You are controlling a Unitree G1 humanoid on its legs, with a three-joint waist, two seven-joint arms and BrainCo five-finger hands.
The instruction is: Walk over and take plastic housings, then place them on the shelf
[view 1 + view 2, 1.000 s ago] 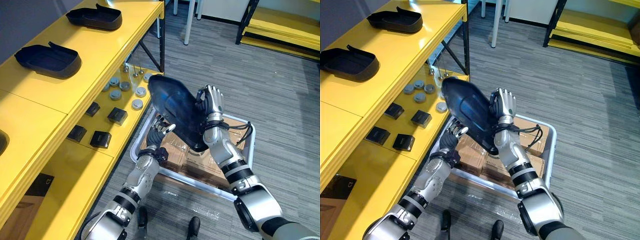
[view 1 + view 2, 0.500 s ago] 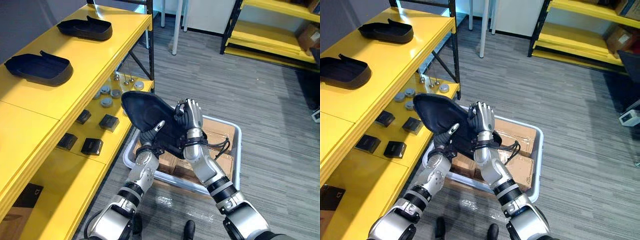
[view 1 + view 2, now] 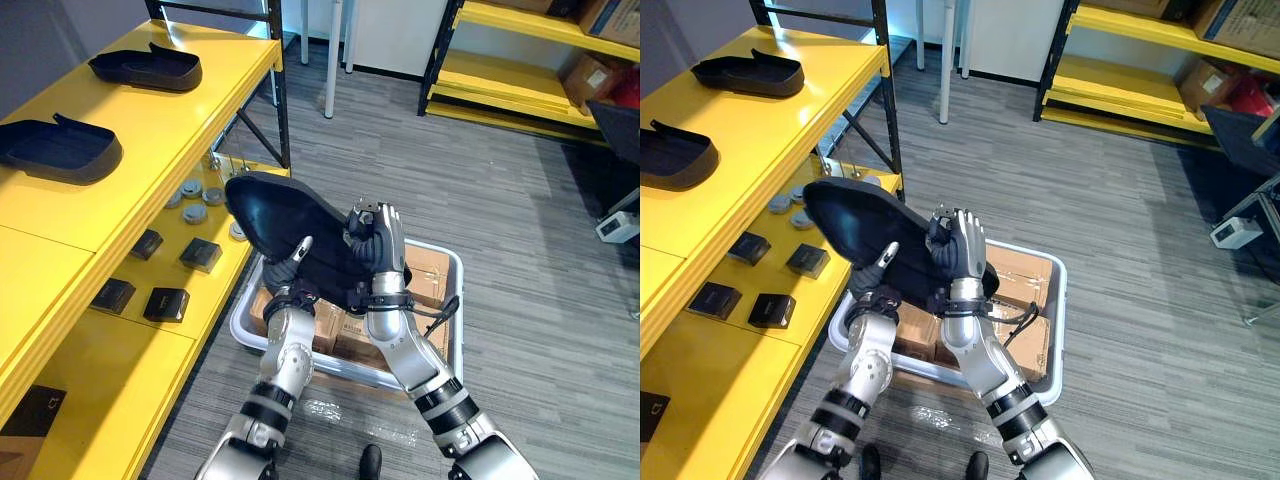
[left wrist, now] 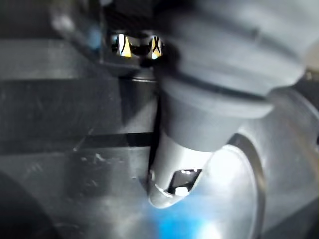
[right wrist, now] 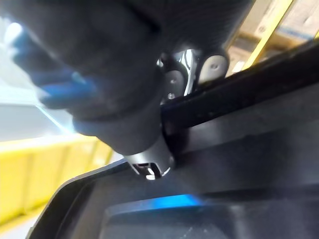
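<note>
Both hands hold a large black plastic housing [image 3: 280, 215] up over the floor, beside the yellow shelf [image 3: 170, 130]. My left hand [image 3: 292, 268] is under its near end, with the thumb [image 4: 182, 149] pressed on the housing's surface [image 4: 75, 164]. On its right side my right hand [image 3: 381, 240] is curled over the rim, and its thumb [image 5: 147, 160] lies against the dark shell [image 5: 239, 139]. Two more black housings [image 3: 60, 150] [image 3: 145, 68] lie on the shelf's top board.
A grey bin [image 3: 452, 290] of cardboard boxes stands on the floor below my hands. The lower shelf board holds small black boxes [image 3: 165, 303] and round metal parts [image 3: 190, 190]. Another yellow rack [image 3: 520, 80] stands at the back right, with white table legs [image 3: 333, 50] behind.
The whole view has shifted as I move. My left hand has come up from below and closed on the housing, which now lies flatter. My right hand keeps its hold.
</note>
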